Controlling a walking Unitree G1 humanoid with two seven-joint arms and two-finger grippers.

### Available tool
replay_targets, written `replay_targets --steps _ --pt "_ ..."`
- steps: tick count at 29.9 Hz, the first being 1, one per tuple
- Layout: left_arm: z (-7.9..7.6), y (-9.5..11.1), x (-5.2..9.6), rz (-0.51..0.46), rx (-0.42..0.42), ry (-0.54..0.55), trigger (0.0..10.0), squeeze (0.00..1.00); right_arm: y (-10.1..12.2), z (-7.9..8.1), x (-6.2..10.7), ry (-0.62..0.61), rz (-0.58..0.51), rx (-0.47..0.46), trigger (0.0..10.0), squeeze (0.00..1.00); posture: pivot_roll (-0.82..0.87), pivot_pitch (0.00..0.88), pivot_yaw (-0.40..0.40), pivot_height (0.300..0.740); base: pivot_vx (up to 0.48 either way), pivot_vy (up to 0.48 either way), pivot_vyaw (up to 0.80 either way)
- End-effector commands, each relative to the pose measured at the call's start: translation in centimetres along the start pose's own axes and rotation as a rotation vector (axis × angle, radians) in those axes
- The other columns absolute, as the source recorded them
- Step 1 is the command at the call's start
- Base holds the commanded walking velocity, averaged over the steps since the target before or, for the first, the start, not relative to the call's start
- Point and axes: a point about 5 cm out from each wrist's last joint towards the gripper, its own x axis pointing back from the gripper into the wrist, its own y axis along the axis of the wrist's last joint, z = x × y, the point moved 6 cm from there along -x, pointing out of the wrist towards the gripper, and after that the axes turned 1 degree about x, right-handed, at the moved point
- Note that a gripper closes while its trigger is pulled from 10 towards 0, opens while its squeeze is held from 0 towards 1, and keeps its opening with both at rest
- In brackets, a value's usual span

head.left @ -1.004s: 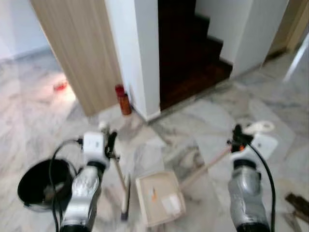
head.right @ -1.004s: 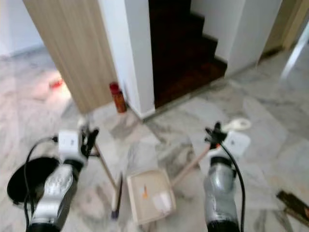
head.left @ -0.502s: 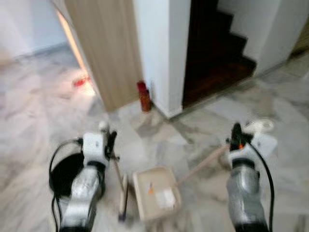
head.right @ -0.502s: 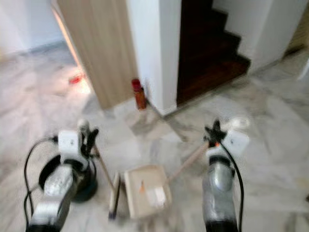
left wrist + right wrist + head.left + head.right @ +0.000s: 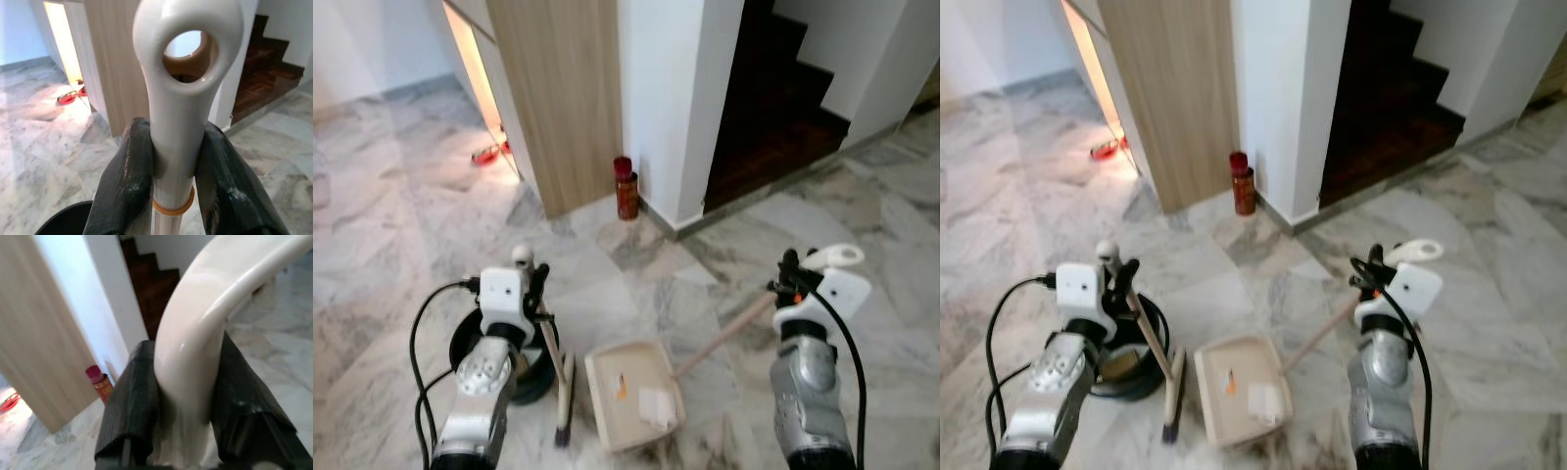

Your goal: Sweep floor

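The left gripper [image 5: 173, 166] is clamped shut around the cream handle of a small broom [image 5: 564, 384], just below the hanging loop at the handle's tip; both black fingers [image 5: 128, 181] press against the shaft. The broom slants down to the marble floor [image 5: 401, 245], its brush head resting just beside the left edge of the dustpan [image 5: 631, 394].

The right gripper [image 5: 183, 396] is closed tight on the curved cream handle end of the dustpan, whose long wooden shaft runs diagonally down to the pan. The beige pan lies flat on the floor between the two arms, with a scrap of white paper and a small orange bit inside it.

A black round bin [image 5: 499, 354] stands on the floor behind the left arm, touching or nearly touching the broom. Ahead, a red spray can [image 5: 626, 188] stands at the foot of a white pillar [image 5: 671, 88], beside a light wooden panel [image 5: 558, 88]. To the right of the pillar, dark wooden stairs [image 5: 783, 98] climb away. A red object [image 5: 486, 153] lies on the floor by the panel's lit edge.
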Motion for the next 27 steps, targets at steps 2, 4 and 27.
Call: replay_targets --steps 2,4,27 --pt "0.01 1.27 -0.19 -0.048 -0.015 -0.006 10.0 0.0 1.07 0.4 -0.41 0.009 -0.037 -0.014 10.0 0.0 0.01 0.0 0.042 0.74 0.0 0.0 0.0" --pt "-0.02 1.25 -0.18 -0.047 -0.017 -0.007 10.0 0.0 1.04 0.34 -0.43 0.007 -0.036 -0.016 10.0 0.0 0.01 0.0 0.042 0.74 0.0 0.0 0.0" --pt "-0.42 1.18 0.03 -0.05 -0.004 -0.026 10.0 0.0 0.81 -0.3 -0.54 -0.023 -0.022 -0.017 10.0 0.0 0.01 0.0 0.044 0.74 0.0 0.0 0.0"
